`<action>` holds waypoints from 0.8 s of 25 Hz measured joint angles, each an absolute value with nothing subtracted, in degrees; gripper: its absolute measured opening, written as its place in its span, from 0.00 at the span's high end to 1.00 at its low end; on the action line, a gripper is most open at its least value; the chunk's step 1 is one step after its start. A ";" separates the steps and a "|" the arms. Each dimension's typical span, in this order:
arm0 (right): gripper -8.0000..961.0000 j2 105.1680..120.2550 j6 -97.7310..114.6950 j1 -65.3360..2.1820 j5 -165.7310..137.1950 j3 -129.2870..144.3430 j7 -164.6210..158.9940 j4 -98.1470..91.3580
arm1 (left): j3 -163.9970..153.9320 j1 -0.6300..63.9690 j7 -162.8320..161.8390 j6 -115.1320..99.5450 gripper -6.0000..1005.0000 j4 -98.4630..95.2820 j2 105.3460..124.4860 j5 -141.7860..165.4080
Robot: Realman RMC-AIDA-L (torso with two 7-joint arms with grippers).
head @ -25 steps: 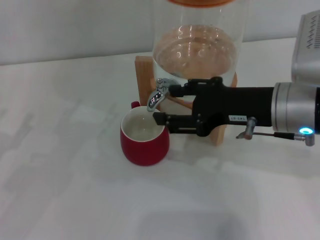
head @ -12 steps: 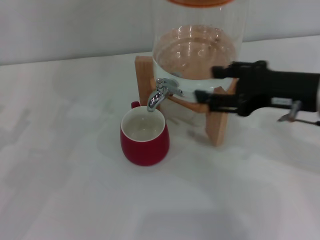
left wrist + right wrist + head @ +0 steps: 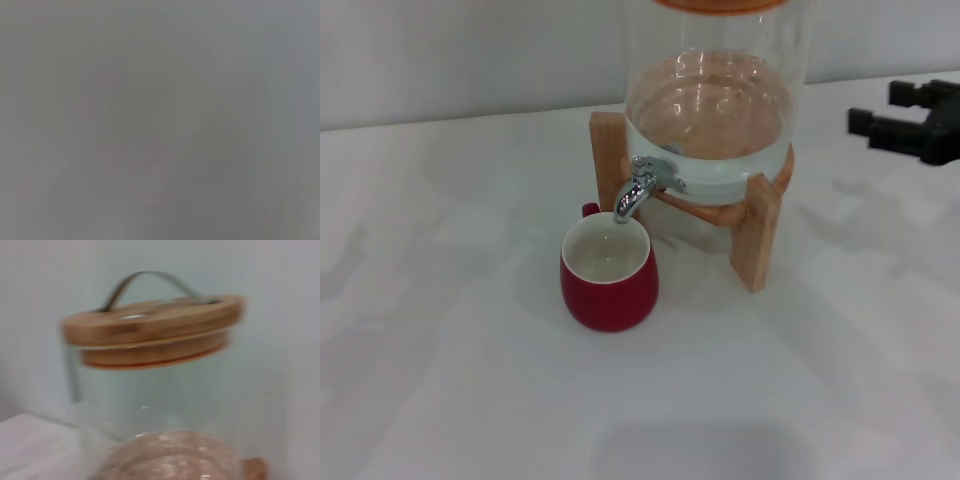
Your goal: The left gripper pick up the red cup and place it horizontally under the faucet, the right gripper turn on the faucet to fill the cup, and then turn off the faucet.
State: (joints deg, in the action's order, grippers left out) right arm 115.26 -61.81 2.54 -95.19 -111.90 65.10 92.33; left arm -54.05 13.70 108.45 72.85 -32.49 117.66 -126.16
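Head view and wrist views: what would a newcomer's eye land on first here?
The red cup stands upright on the white table, directly under the chrome faucet. Behind it, a large glass jar sits on a wooden stand; the right wrist view shows its wooden lid. The right gripper, open, sits at the far right edge.

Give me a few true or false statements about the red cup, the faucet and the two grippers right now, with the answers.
1. The red cup stands upright under the faucet. True.
2. The right gripper grips the faucet lever. False: it is far off at the right edge, apart from it.
3. The left gripper holds the cup. False: no gripper touches it.
4. The glass jar sits on a wooden stand. True.
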 joint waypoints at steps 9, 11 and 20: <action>0.24 115.20 -61.94 -1.38 -93.24 -122.18 67.56 81.47 | -53.97 11.58 103.40 73.23 0.20 -32.98 117.03 -124.12; 0.24 115.10 -62.54 -2.22 -91.25 -124.18 69.83 78.52 | -53.96 11.56 103.18 73.65 0.20 -32.99 116.91 -123.77; 0.24 114.85 -68.54 -4.08 -79.69 -135.43 80.88 62.72 | -53.45 11.20 107.42 76.11 0.19 -36.80 117.74 -118.97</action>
State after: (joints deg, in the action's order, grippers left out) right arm 114.85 -68.54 -4.08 -79.69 -135.43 80.88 62.72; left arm -53.45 11.20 107.42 76.11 -36.80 117.74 -118.97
